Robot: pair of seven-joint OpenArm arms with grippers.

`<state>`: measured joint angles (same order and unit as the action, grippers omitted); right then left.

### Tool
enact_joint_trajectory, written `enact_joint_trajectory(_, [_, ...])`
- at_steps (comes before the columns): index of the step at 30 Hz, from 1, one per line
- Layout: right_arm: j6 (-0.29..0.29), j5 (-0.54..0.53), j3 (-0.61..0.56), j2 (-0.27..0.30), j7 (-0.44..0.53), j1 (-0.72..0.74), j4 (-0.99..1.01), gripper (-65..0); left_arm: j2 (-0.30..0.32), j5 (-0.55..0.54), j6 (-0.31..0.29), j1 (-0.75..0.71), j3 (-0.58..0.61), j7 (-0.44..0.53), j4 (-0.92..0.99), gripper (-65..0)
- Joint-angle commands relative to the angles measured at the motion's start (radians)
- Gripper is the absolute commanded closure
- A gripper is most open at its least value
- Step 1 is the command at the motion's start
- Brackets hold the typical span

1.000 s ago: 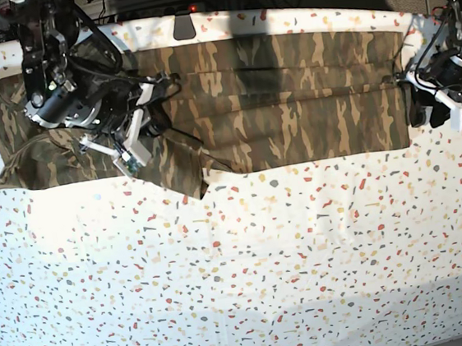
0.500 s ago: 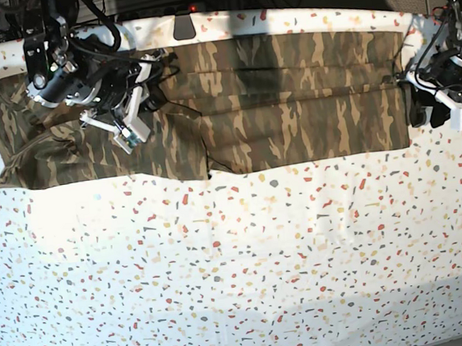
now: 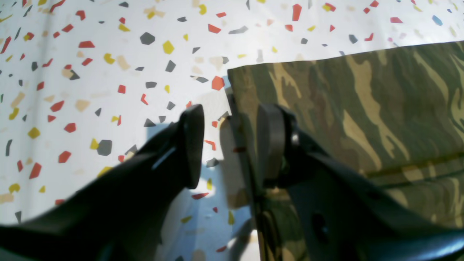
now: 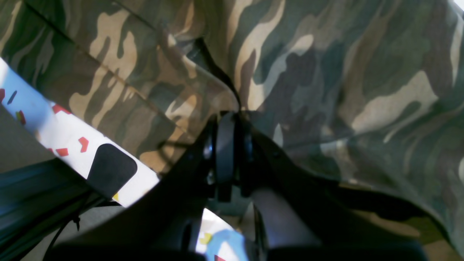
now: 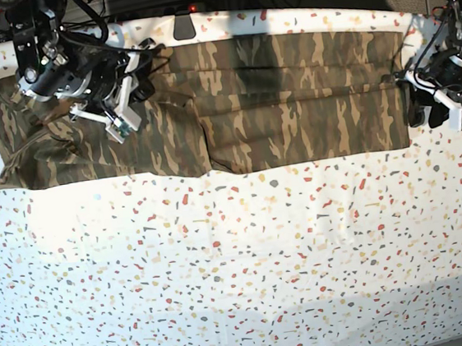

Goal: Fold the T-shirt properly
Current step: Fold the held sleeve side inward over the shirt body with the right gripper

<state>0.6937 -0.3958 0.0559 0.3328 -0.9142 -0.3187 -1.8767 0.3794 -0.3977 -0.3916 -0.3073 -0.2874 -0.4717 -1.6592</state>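
The T-shirt (image 5: 232, 107) lies flat along the far edge of the speckled tablecloth (image 5: 240, 263), folded into a long band whose long axis runs side to side across the cloth. Its bunched, wider end lies on my right-arm side and its straight end on my left-arm side. My right gripper (image 4: 226, 145) is pinched shut on a fold of the shirt near that bunched end. My left gripper (image 3: 226, 145) stands open, astride the shirt's straight end edge, gripping nothing.
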Motion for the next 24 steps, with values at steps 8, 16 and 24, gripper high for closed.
enact_joint_trajectory(8, [0.004,-0.138,0.004,0.014,-0.049,0.006,-0.038,-29.6,0.014,-0.012,0.003,0.008,-0.007,0.030,-0.019,-23.7])
enact_joint_trajectory(16, [0.004,-0.279,0.005,0.014,-0.089,0.043,-0.232,-30.2,0.015,-0.016,0.003,0.008,-0.007,-0.005,-0.019,-23.8])
enact_joint_trajectory(24, [0.004,-0.229,0.029,0.014,-0.088,0.100,-0.232,-30.2,0.051,-0.128,0.003,-0.089,-0.008,-0.022,-0.019,-28.6])
